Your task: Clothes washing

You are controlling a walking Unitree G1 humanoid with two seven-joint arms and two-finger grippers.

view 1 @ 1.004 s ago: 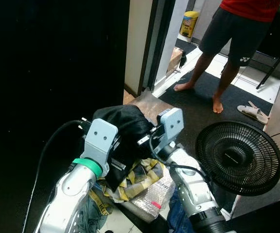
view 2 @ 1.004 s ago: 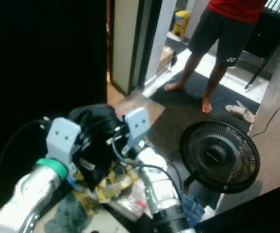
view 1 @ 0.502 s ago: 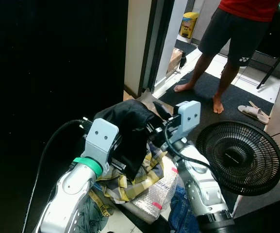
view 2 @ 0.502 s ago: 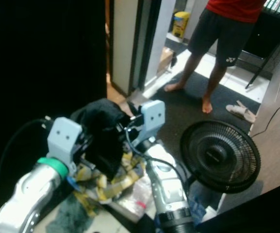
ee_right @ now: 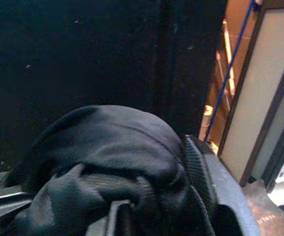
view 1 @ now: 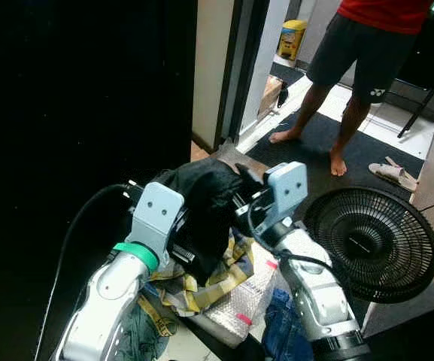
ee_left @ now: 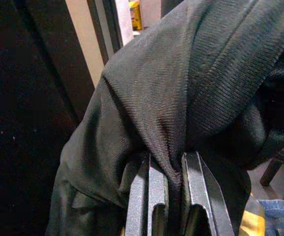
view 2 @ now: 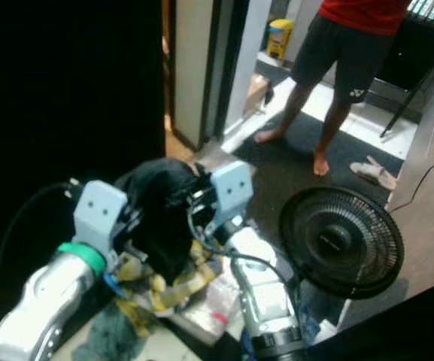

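Apparently mid-carry — left gripper [ee_left: 173, 169] clamps the black garment [view 1: 205, 203], right gripper's [view 1: 241, 197] grip unclear — next, load it.

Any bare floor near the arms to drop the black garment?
Free: the dark mat between the black round floor fan and the person's bare feet. Crowded: below both arms lie yellow patterned cloth, a bubble-wrap packet and blue denim. Left gripper pinches the black garment.
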